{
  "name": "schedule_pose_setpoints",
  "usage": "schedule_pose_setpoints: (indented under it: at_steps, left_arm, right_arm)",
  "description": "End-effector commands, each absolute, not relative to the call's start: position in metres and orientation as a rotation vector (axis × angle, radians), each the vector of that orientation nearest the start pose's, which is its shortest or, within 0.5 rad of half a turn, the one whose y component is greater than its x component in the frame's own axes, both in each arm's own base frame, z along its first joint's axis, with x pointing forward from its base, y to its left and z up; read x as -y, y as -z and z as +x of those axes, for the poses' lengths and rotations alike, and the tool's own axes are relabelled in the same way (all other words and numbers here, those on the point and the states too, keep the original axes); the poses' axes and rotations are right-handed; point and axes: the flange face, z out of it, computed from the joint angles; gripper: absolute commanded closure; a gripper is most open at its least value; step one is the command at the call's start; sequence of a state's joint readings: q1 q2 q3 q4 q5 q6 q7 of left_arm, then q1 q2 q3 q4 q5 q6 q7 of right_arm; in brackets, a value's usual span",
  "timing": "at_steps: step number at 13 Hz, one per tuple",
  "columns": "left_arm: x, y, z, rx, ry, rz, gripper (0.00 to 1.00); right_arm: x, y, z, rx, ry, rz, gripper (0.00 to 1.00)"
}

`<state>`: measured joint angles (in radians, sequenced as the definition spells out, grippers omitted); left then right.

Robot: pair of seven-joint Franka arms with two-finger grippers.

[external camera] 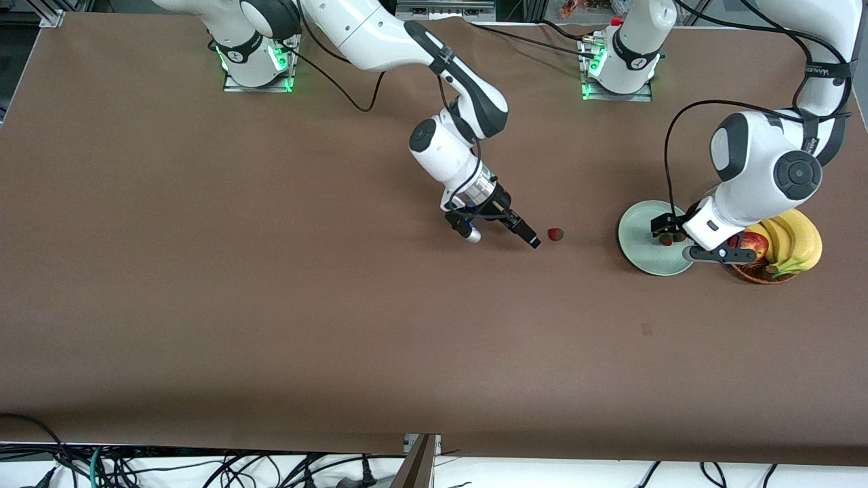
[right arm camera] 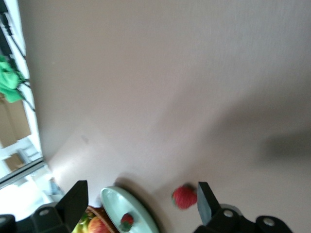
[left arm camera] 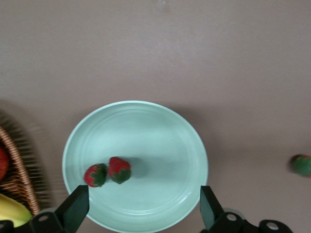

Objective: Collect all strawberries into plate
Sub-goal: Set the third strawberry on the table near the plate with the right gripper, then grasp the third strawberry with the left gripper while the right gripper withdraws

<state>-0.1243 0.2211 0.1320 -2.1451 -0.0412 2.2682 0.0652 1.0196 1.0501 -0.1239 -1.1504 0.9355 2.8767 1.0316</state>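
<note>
Two strawberries (left arm camera: 95,175) (left arm camera: 119,169) lie side by side on the pale green plate (left arm camera: 155,141). My left gripper (left arm camera: 145,206) hangs open over the plate (external camera: 641,234) with nothing between its fingers, near the rim beside the basket. A third strawberry (external camera: 555,234) lies on the bare table between the plate and my right gripper (external camera: 503,237). The right gripper (right arm camera: 141,201) is open and well above the table, and this strawberry (right arm camera: 184,196) sits just off one fingertip (right arm camera: 204,199), apart from it.
A brown wicker basket (external camera: 753,272) with bananas (external camera: 797,240) and a red-yellow apple (external camera: 754,244) stands right beside the plate, toward the left arm's end of the table. The left arm's elbow rises above the basket.
</note>
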Motion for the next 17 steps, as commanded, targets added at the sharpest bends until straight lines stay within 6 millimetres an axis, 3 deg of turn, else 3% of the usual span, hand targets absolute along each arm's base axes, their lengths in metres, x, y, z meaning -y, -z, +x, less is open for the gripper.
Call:
schedule_pose_setpoints:
  at_steps: [1,2,5,8,10,14,16,17]
  left_arm:
    - [0.042,-0.292,0.561,-0.002,-0.138,-3.150,0.00]
    - [0.064,-0.289,0.561,0.007,-0.141,-3.156,0.00]
    - [0.135,-0.286,0.549,0.085,-0.124,-3.168,0.00]
    - [0.175,-0.261,0.518,0.155,-0.123,-3.177,0.00]
    - [0.183,-0.241,0.497,0.143,-0.099,-3.185,0.00]
    - [0.190,-0.201,0.485,0.107,-0.109,-3.191,0.00]
    - [0.191,-0.185,0.484,0.092,-0.119,-3.186,0.00]
    - [0.191,-0.184,0.483,0.092,-0.123,-3.185,0.00]
  right_arm:
    - [-0.588,-0.245,0.546,-0.916,-0.049,-2.339,0.01]
    - [-0.572,-0.250,0.558,-0.882,-0.060,-2.453,0.01]
    - [-0.533,-0.300,0.577,-0.706,-0.052,-2.721,0.01]
    - [-0.486,-0.331,0.587,-0.621,-0.117,-2.925,0.00]
    - [-0.449,-0.358,0.594,-0.670,-0.130,-2.996,0.00]
    - [-0.416,-0.387,0.598,-0.522,-0.144,-3.096,0.00]
    - [-0.367,-0.418,0.610,-0.334,-0.180,-3.159,0.00]
    - [-0.338,-0.444,0.615,-0.272,-0.198,-3.151,0.00]
